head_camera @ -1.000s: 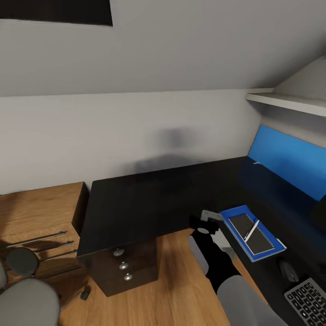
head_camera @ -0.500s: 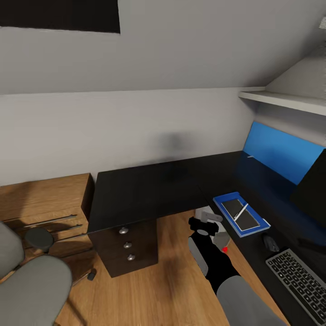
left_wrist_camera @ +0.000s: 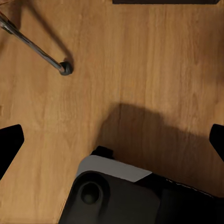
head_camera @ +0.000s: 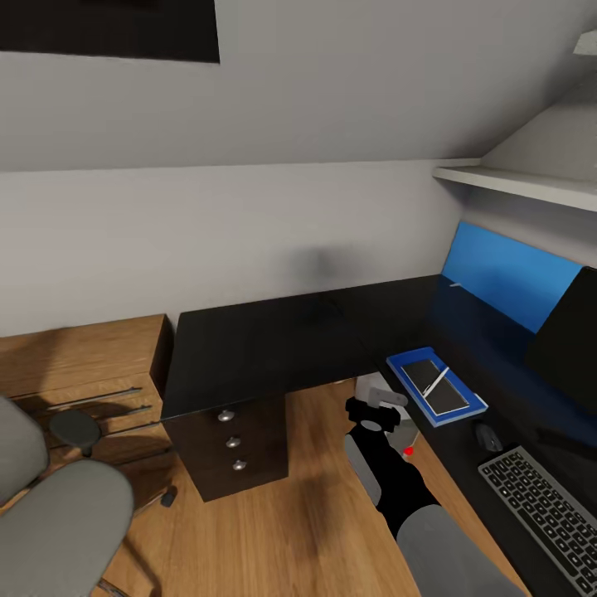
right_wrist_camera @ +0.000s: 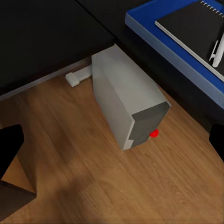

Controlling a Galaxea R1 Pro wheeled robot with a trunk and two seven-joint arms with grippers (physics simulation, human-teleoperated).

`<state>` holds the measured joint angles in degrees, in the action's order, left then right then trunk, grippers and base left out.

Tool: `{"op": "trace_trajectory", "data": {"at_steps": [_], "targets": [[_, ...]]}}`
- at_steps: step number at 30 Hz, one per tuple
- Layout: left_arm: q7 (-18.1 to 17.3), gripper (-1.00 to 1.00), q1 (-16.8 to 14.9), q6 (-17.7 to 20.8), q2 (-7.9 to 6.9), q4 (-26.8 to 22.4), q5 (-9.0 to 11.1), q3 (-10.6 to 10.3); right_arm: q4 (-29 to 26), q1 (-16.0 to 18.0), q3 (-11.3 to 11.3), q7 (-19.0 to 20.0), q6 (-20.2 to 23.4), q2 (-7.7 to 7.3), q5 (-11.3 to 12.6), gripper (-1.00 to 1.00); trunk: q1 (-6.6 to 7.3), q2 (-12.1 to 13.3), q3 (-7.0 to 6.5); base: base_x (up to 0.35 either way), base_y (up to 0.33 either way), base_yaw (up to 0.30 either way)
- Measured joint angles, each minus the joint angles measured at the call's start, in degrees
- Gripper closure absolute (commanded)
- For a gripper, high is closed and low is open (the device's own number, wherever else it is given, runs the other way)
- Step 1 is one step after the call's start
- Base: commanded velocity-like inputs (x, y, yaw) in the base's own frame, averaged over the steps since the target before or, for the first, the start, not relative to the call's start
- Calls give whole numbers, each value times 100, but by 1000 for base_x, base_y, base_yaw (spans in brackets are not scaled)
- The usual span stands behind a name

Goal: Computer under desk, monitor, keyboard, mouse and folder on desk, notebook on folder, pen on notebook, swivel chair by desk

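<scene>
The black desk (head_camera: 265, 348) bends in an L along the walls. On its right wing the blue folder (head_camera: 402, 369) carries the notebook (head_camera: 423, 371), and the pen (head_camera: 436, 381) rests on top. Nearer me lie the mouse (head_camera: 487, 436) and the keyboard (head_camera: 539, 514), with the monitor (head_camera: 568, 332) behind them. The computer (right_wrist_camera: 126, 107) stands on the floor under the desk's inner corner. The swivel chair (head_camera: 58, 514) is at the lower left, apart from the desk. My right gripper (right_wrist_camera: 112, 144) hangs open over the computer. My left gripper (left_wrist_camera: 112, 147) is open above the floor.
A light wooden drawer unit (head_camera: 83, 365) stands left of the desk, behind the chair. A blue wall panel (head_camera: 506, 282) and a white shelf (head_camera: 514, 182) back the right wing. A chair leg with its castor (left_wrist_camera: 63, 68) lies on the wood floor near my base (left_wrist_camera: 121, 196).
The whole view has shifted, so the camera moved: more of the chair, keyboard and monitor show now. The folder stack and the other desk things keep their places.
</scene>
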<state>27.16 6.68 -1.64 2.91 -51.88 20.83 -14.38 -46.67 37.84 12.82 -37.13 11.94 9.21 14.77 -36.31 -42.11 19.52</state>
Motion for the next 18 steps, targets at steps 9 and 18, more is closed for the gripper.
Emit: {"op": "trace_trajectory", "data": {"at_steps": [9, 18], "targets": [[-66, -100, -10, 181, -9, -245, 23, 832, 186, 0, 9, 86, -77, -7, 2, -100, 109, 199, -89, 0, 0, 0], [-308, -100, -210, 913, -289, -219, 61, 840, 2341, -4, 679, 642, -1761, -7, -96, -100, 307, 561, -251, 0, 0, 0]]}}
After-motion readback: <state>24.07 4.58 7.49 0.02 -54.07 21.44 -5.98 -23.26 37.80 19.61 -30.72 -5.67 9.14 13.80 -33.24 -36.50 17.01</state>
